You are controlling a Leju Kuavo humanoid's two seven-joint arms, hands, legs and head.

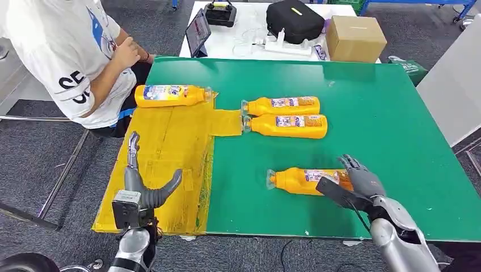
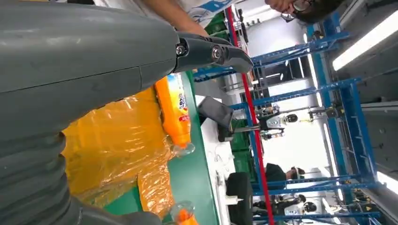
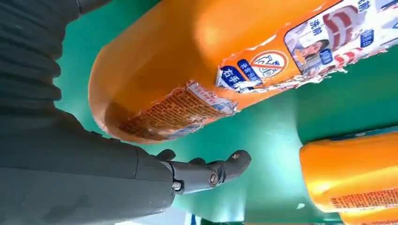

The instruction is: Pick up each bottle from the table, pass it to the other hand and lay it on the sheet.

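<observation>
The right hand (image 1: 357,184) sits at the base end of the nearest orange bottle (image 1: 303,181), lower right of centre in the head view. Its fingers (image 1: 350,163) are spread around the bottle's end rather than clamped — the right wrist view shows the fingers (image 3: 206,173) apart from the bottle's underside with green surface between them, so nothing is held yet. The left hand (image 1: 142,187) hovers over the yellow sheet (image 1: 170,147) in the lower left, fingers apart and empty, palm turned as if to receive.

One orange bottle (image 1: 170,96) already lies at the sheet's upper edge. Two more (image 1: 281,105) (image 1: 286,126) lie side by side just right of the sheet, near the middle of the frame, caps pointing left.

The main risk, as I judge it, is that the round, smooth bottle rolls or skids away as the fingers close, because they approach from one end rather than across the middle. A grip that far back could also let the cap end droop and slip during the hand-over. The torn label in the right wrist view offers little purchase. The crinkled sheet might snag the left hand.

The counter (image 1: 368,102) is covered in flat green matting. A person in a white shirt (image 1: 62,51) sits at the upper left, close to the sheet. Beyond the counter a white table (image 1: 249,34) carries a black bag (image 1: 295,20), a cardboard box (image 1: 354,37) and a tablet (image 1: 198,31); grey carpet lies around, and blue racking (image 2: 328,93) appears in the left wrist view.
</observation>
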